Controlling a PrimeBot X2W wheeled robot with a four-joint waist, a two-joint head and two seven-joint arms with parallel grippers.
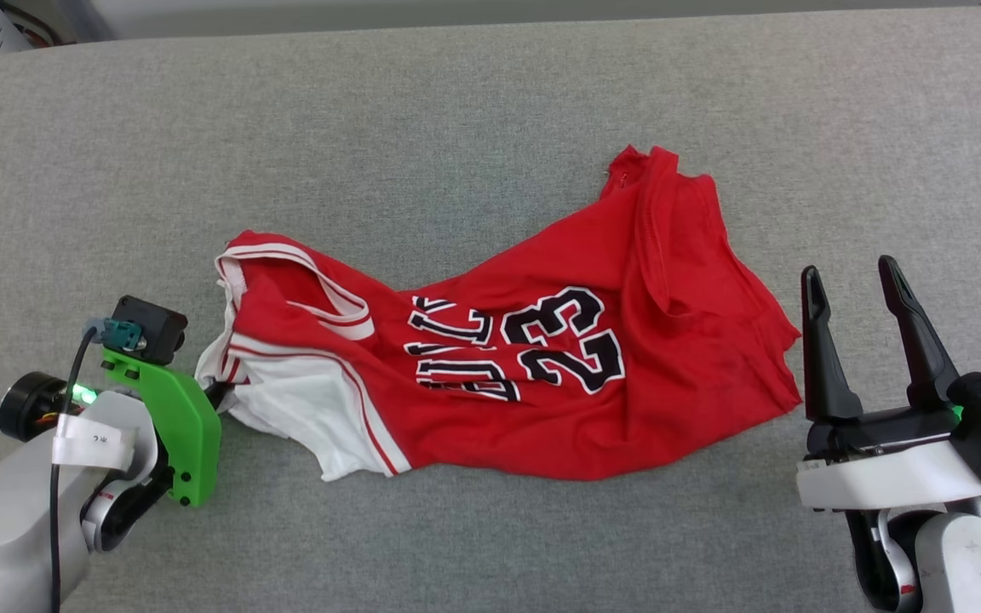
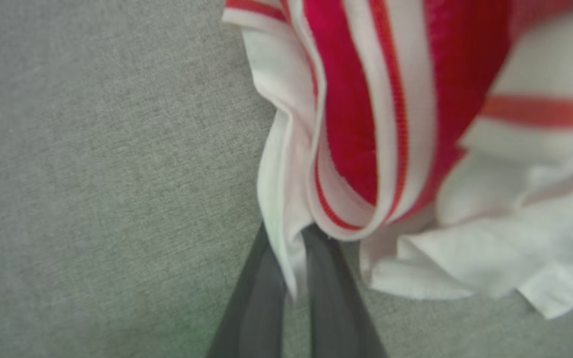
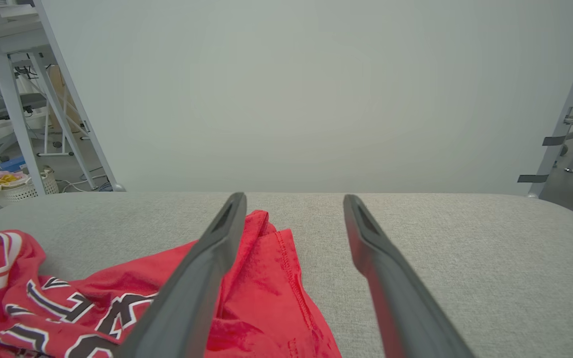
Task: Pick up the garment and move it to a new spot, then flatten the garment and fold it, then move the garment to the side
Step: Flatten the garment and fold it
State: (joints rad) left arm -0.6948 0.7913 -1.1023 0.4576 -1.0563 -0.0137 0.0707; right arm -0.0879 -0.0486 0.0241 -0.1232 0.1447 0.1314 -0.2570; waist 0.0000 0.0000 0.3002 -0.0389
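The garment lies crumpled on the grey tabletop between the two tools. The left tool is clamped on its white sleeve edge. The right tool, fingers spread wide and empty, stands just beside the red hem.

Folds in the garment swallow part of its black lettering. Close up, the left gripper and the white sleeve pinched in it blur (top and right edges crop the fabric). What fills a distant basket is too small to tell.
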